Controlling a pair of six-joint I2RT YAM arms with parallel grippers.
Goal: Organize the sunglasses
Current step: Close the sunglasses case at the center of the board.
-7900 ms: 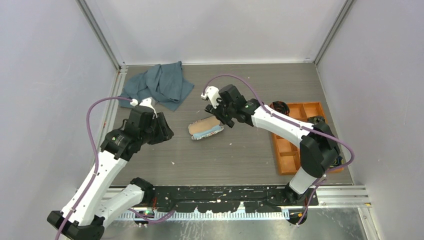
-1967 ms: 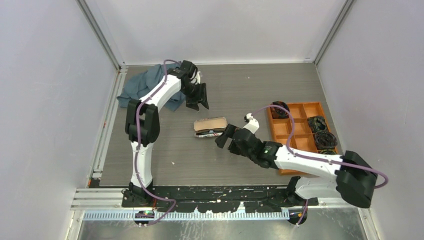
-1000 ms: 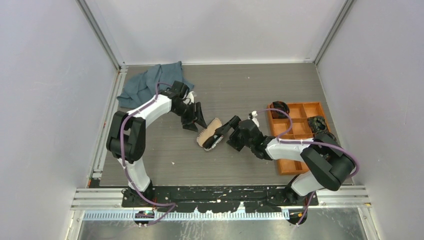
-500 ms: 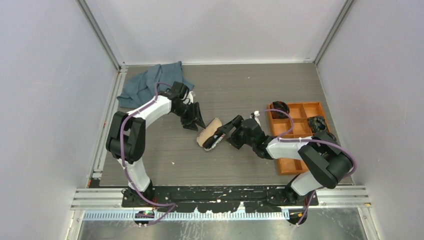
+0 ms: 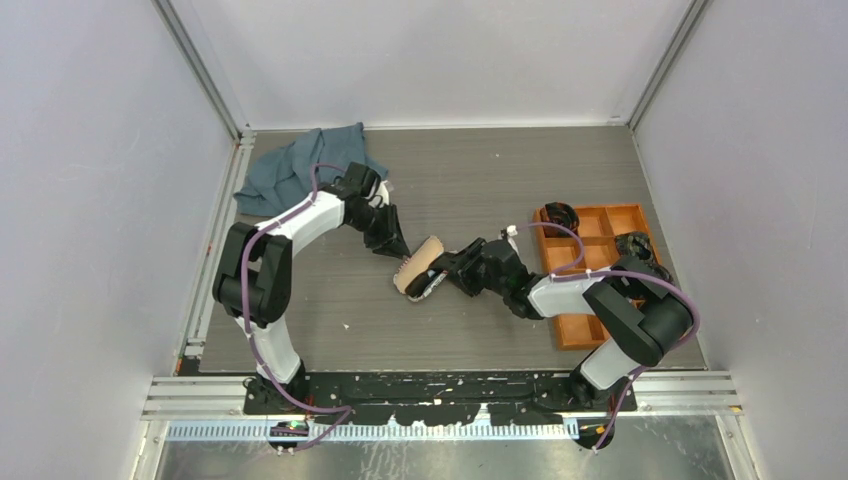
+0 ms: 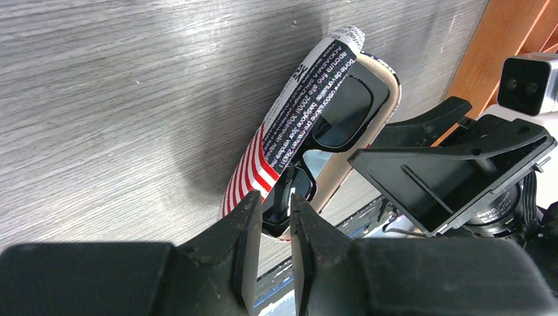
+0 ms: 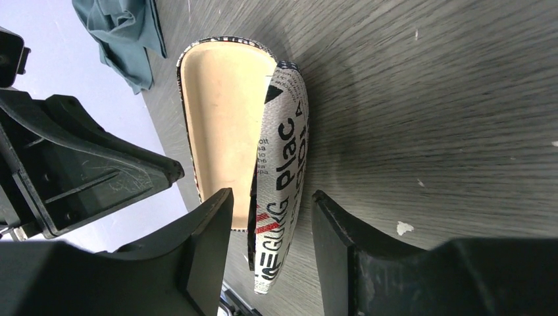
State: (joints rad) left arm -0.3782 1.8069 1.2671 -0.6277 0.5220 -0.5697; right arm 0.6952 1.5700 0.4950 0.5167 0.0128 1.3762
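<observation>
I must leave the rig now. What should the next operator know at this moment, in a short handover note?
Left gripper: closing at the edge of the case, as far as the wrist view shows.
Right gripper: open, straddling the printed half of the case, apparently not pressing it.
Things: the sunglasses lie inside the case, which is half open.
Done: sunglasses are in the case.
To do: close the case.

sunglasses 1 | case 1 | cloth 1 | tray 1
</observation>
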